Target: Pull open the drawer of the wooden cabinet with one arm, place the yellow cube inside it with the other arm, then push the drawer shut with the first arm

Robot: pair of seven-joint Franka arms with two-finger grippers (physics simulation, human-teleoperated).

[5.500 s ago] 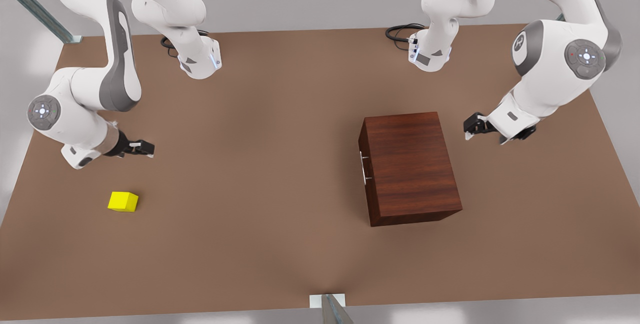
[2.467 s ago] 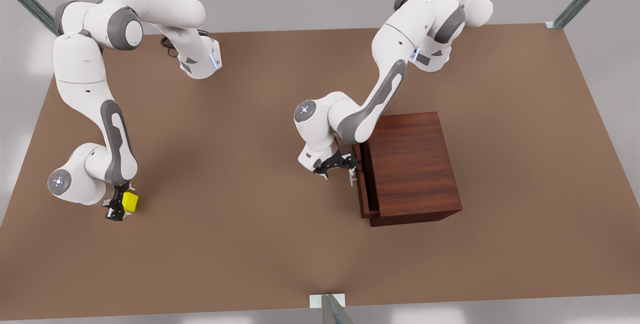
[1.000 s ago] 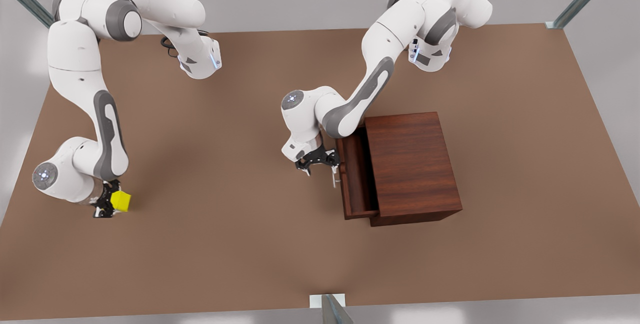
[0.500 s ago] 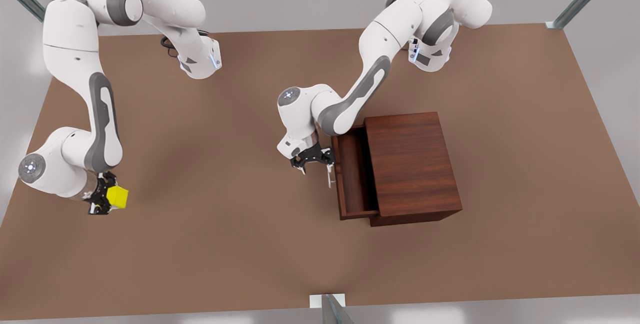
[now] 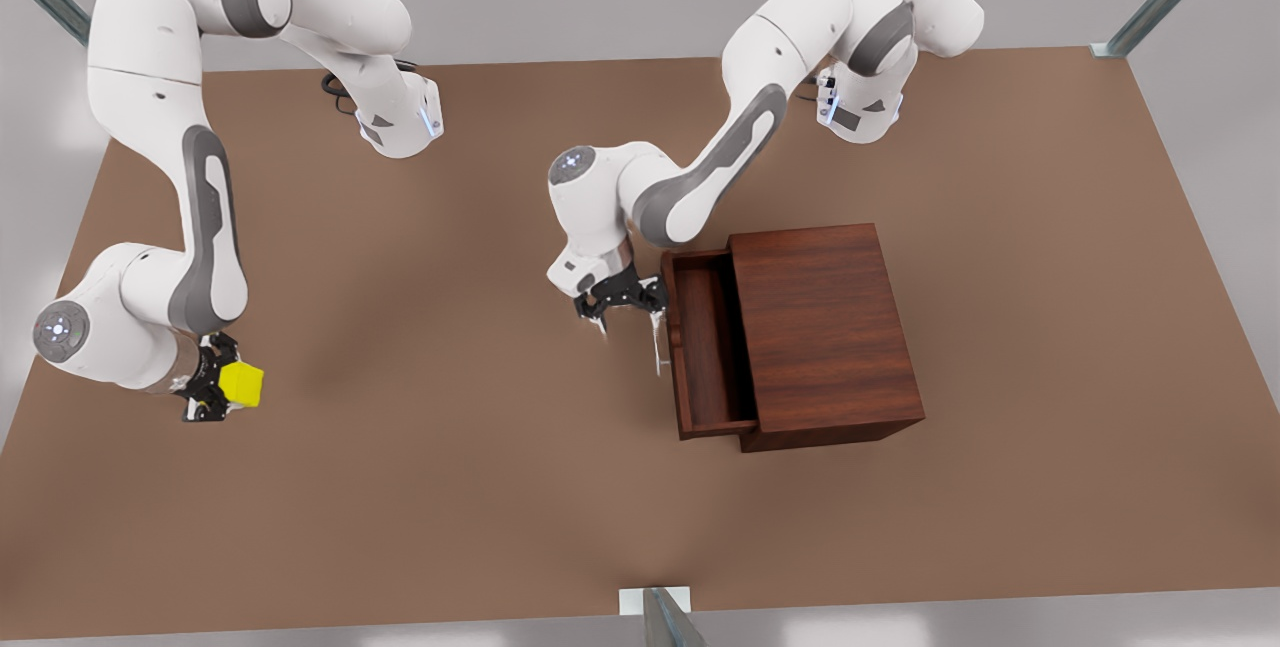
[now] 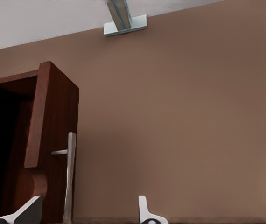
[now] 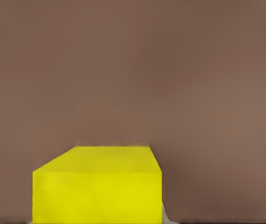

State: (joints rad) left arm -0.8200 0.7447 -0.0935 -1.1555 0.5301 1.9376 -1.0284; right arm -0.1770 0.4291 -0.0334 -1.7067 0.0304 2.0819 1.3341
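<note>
Two arms are at work over the brown desk [image 5: 480, 487]: the right hand [image 5: 212, 389], at the front view's left, is clamped on the yellow cube [image 5: 242, 384] and holds it above the desk, well apart from the wooden cabinet [image 5: 825, 327]. The left hand [image 5: 620, 305] hangs just beside the silver handle [image 5: 657, 347] with its fingers [image 6: 143, 210] spread, gripping nothing. The drawer [image 5: 700, 342] stands pulled out of the cabinet, its inside bare.

The dark reddish-brown wooden cabinet [image 5: 825, 332] stands right of centre, its shallow drawer [image 5: 703, 342] with a thin silver bar handle [image 5: 656, 342] pulled out leftward. The small bright yellow cube [image 5: 242, 383] is held at far left, well apart from the drawer.
</note>
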